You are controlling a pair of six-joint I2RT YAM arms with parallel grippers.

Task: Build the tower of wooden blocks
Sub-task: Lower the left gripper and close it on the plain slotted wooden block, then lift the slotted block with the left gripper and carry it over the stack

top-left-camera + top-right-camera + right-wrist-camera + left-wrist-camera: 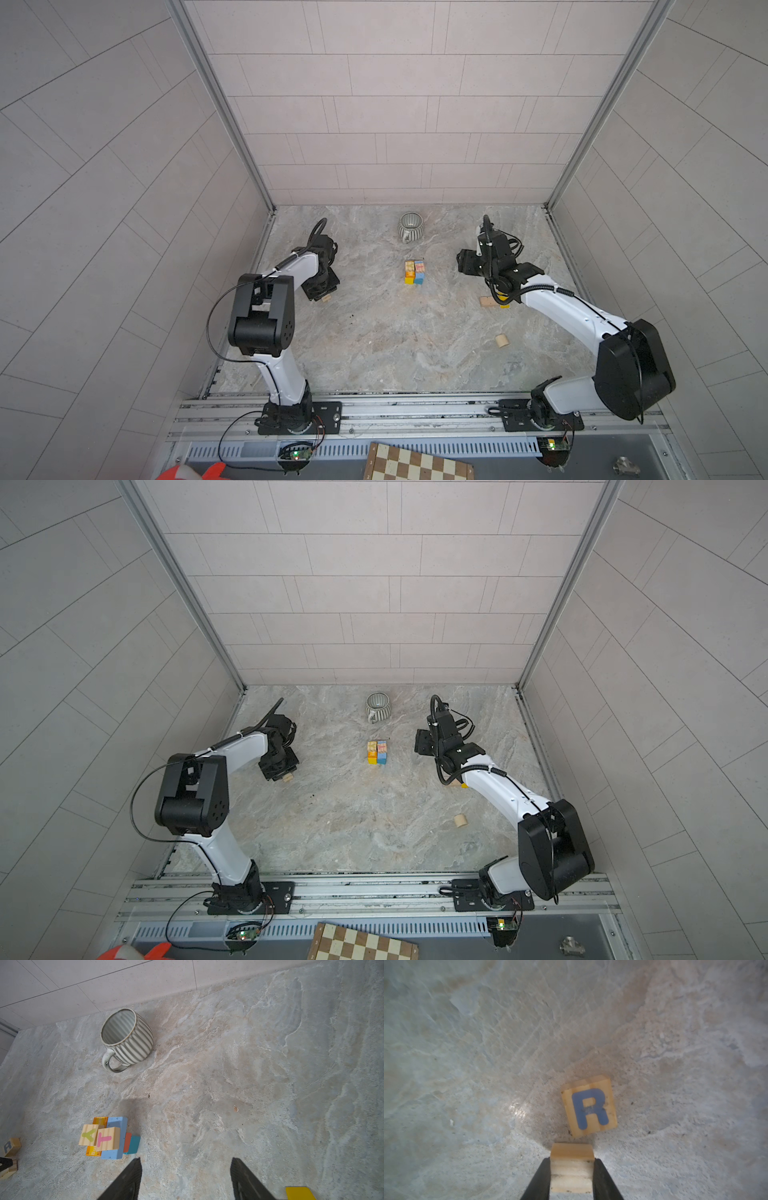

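Observation:
The wood block tower (414, 272) (377, 752) stands mid-table: yellow, light blue, orange-red and teal blocks with lettered Y and T cubes on top (106, 1138). My left gripper (572, 1160) (322, 296) is down at the table's left, shut on a plain wood block (571, 1174), with both fingers against its sides. Just beyond that block lies a natural cube with a blue R (589, 1107) (11, 1147). My right gripper (185, 1159) (464, 262) hangs open to the right of the tower with nothing between its fingers.
A grey ribbed mug (410, 227) (126, 1039) stands behind the tower. Under my right arm lie a natural wood brick (488, 302) and a yellow block (299, 1192). A wood cylinder (502, 340) sits nearer the front right. A chessboard (415, 463) lies beyond the front rail.

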